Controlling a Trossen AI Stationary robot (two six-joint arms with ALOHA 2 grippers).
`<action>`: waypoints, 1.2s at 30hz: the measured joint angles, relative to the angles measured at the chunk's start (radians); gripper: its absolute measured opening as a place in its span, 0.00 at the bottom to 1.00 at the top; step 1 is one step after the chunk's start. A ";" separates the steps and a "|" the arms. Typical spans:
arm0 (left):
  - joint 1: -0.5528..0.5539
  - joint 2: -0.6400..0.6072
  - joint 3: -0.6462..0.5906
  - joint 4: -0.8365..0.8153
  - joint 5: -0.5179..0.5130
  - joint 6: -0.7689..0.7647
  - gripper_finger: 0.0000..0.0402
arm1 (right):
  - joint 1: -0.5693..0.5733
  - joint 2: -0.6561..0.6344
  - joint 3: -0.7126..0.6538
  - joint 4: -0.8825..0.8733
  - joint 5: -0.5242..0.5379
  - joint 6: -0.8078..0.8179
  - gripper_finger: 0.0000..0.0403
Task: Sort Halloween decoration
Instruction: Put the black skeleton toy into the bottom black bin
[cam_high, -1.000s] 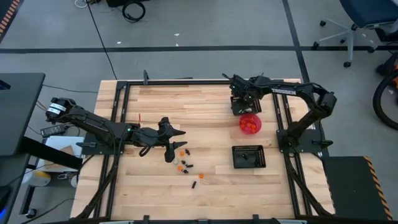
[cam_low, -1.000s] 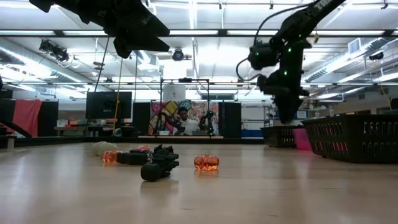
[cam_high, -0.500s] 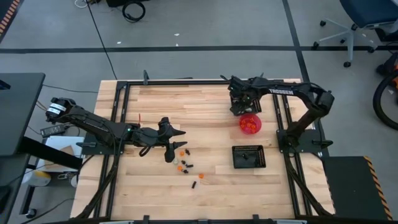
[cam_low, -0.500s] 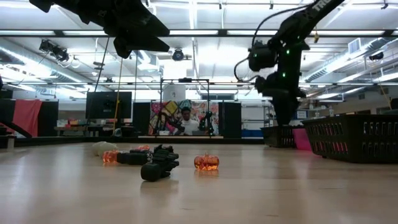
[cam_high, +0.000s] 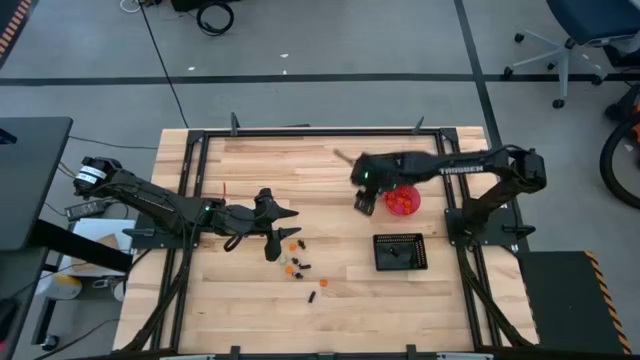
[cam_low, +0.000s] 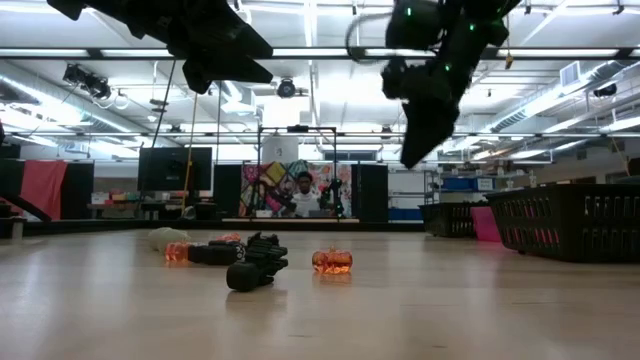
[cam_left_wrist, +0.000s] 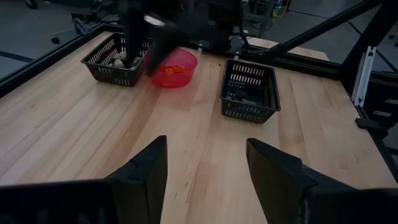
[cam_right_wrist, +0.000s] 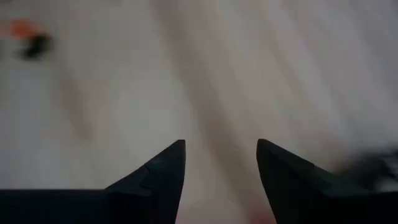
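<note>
The Halloween decoration sits as a loose scatter on the desk, centre-left, just near of the left gripper. The bits look light, hard, prob. plastic: 1 small orange pumpkin and a few black pieces are clear from desk level, so expect them to skid or roll. Best pinch 1 at a time across its widest part. Left fingers are part open w/ nothing held, hovering above the pile. Right gripper, just left of the pink-red bowl, has fingers apart and empty. 1 mesh tray sits near-right, another shows from the left wrist and desk level. Neighbours crowd any pick; open desk lies btwn pile and trays.
</note>
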 joint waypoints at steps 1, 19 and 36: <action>0.000 0.000 0.000 0.000 0.000 0.000 0.48 | 0.038 0.006 0.000 0.027 0.001 0.000 0.50; 0.000 0.000 -0.001 0.002 0.000 0.000 0.48 | 0.433 0.268 0.000 0.627 0.050 -0.040 0.50; 0.000 0.000 -0.001 0.002 0.000 0.000 0.48 | 0.488 0.527 0.041 0.907 0.066 -0.069 0.50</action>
